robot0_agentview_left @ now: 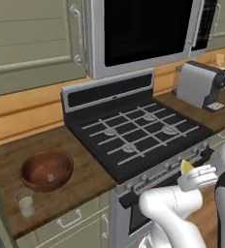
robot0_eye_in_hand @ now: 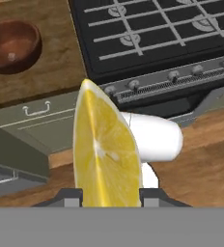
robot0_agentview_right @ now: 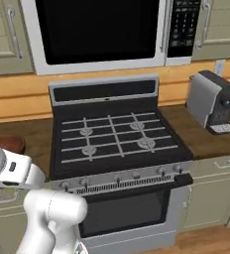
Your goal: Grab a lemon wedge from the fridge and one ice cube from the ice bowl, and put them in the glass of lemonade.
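One lemon wedge (robot0_eye_in_hand: 106,154) pinched upright between the two jaws of the gripper (robot0_eye_in_hand: 111,197) in the hand view, cut face toward the camera, rind edge curving up to a point; same wedge seen as a small yellow tip (robot0_agentview_left: 186,166) at the end of the arm in the left base view, in front of the stove's lower edge. Jaws closed on the wedge from both sides, finger tips (robot0_eye_in_hand: 71,198) just showing at its base. One reddish-brown bowl (robot0_agentview_left: 47,170) on the wooden desk (robot0_agentview_left: 66,145) left of the stove, holding one small pale ice cube (robot0_agentview_left: 50,178); also visible in the hand view at upper left (robot0_eye_in_hand: 12,46). One glass of lemonade (robot0_agentview_left: 25,202) standing just in front of the bowl, near the desk's front edge, well apart from the wedge. One black stove (robot0_agentview_left: 138,133) with four burners under grey grates, a row of knobs (robot0_agentview_right: 118,178) along its front and one oven door handle below. One microwave (robot0_agentview_right: 97,32) above the stove. One grey coffee machine (robot0_agentview_left: 200,85) on the desk to the right of the stove. Drawer fronts with handles (robot0_agentview_left: 68,221) below the desk.
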